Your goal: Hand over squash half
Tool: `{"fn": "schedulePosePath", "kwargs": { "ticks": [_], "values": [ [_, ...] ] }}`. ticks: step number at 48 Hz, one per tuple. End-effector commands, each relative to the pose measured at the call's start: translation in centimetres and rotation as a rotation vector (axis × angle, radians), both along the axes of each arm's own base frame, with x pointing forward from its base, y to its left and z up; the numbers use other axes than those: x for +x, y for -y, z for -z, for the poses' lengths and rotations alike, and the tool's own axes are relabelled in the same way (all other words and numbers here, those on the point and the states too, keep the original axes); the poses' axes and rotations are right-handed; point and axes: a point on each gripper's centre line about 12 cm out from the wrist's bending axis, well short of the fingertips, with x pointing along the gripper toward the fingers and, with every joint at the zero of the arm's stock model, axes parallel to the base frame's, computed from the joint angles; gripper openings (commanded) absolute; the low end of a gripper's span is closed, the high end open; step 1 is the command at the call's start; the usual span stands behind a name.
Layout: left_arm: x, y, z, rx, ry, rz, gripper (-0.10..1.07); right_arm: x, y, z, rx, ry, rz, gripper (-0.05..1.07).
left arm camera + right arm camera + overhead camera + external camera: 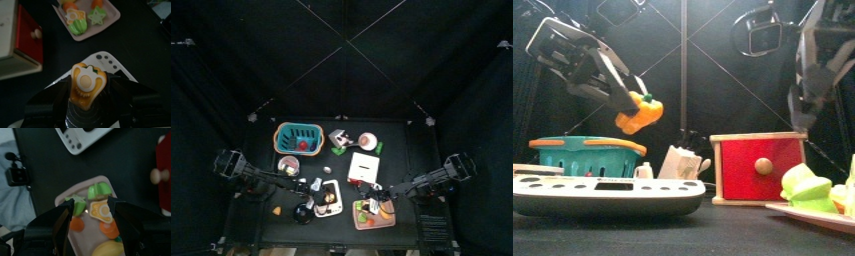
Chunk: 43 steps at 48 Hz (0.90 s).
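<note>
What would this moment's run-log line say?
phase: pre-handover | left end effector: shut on squash half, lifted | right end effector: open, above pink plate

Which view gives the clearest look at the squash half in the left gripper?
The left wrist view: the squash half fills the frame between the left gripper jaws, cut face toward the camera. The front view shows it side-on, lifted above the teal basket. The top view shows it tiny; the right wrist view misses it.

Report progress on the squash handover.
Done: the left tool has the squash half shut in its jaws and held up above the table. In hand: carrying it across. Left: the right tool, jaws open over the pink plate, has not taken it.
</note>
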Motion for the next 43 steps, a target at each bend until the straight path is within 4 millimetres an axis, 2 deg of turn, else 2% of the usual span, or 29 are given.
{"fn": "schedulePosePath", "kwargs": {
  "ticks": [1,7,10,23,31,43],
  "values": [
    [0.9,-1.2,-2.3,-0.013,0.151,-0.043,0.79,1.0,3.2,-3.7,0.102,0.159,0.141,0.90],
    [2.1,-3.0,-3.4,-0.015,0.252,-0.102,0.79,1.5,6.8,-5.4,0.269,0.296,0.337,0.90],
    [2.7,-3.7,-3.7,-0.012,0.278,-0.124,0.79,1.6,7.8,-5.8,0.302,0.346,0.382,0.90],
    [4.9,-6.2,-4.4,0.084,0.308,-0.177,0.79,1.7,8.8,-6.0,0.337,0.371,0.430,0.91],
    [5.4,-7.2,-4.8,0.112,0.313,-0.226,0.79,1.8,9.0,-5.9,0.350,0.363,0.446,0.91],
    [5.9,-7.3,-5.1,0.150,0.315,-0.243,0.80,1.6,10.1,-5.6,0.347,0.359,0.485,0.91]
  ]
}}
